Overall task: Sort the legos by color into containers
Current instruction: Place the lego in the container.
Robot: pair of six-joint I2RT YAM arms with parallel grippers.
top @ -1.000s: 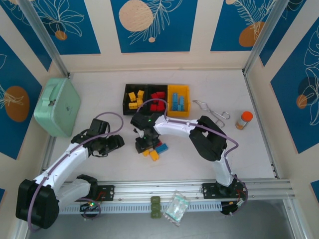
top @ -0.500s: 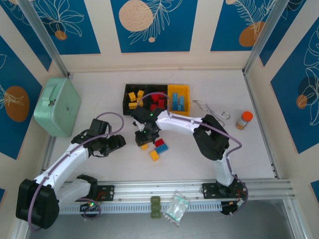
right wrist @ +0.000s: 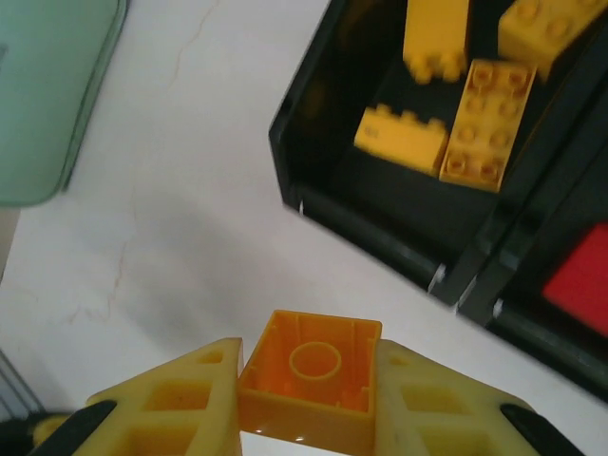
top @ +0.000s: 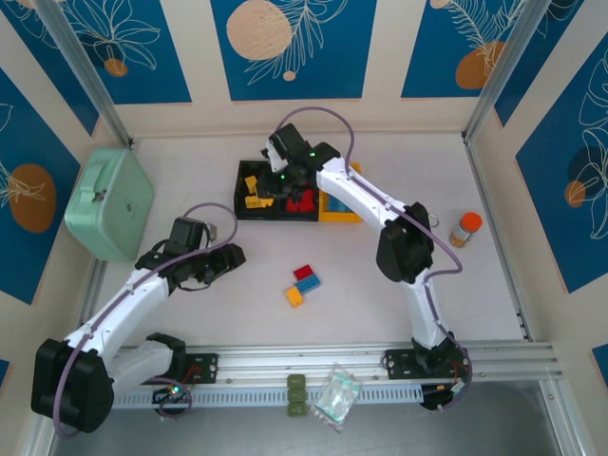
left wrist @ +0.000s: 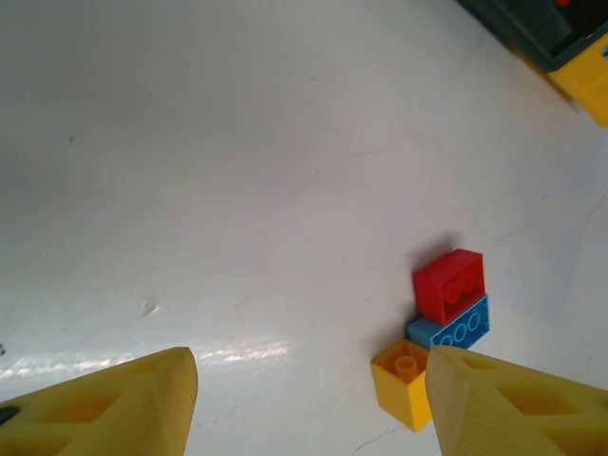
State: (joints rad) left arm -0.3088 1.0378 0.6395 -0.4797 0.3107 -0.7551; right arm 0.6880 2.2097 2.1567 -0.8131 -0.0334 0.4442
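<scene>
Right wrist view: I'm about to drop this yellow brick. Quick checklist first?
1. Right gripper shut on the held yellow brick: ok.
2. Left black bin holds yellow bricks only: ok.
3. Held yellow brick past that bin's near wall: cannot tell.
4. Left gripper open, empty, away from that bin: ok.
5. Table sorted: not ok; a red brick, blue brick and loose yellow brick lie unsorted.

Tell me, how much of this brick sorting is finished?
Mostly done: yellow bricks lie in the left black bin, red bricks in the middle bin. In hand: the right jaws are shut on a yellow brick near that left bin. Left: one red brick, one blue brick and a last yellow brick on the table.
</scene>
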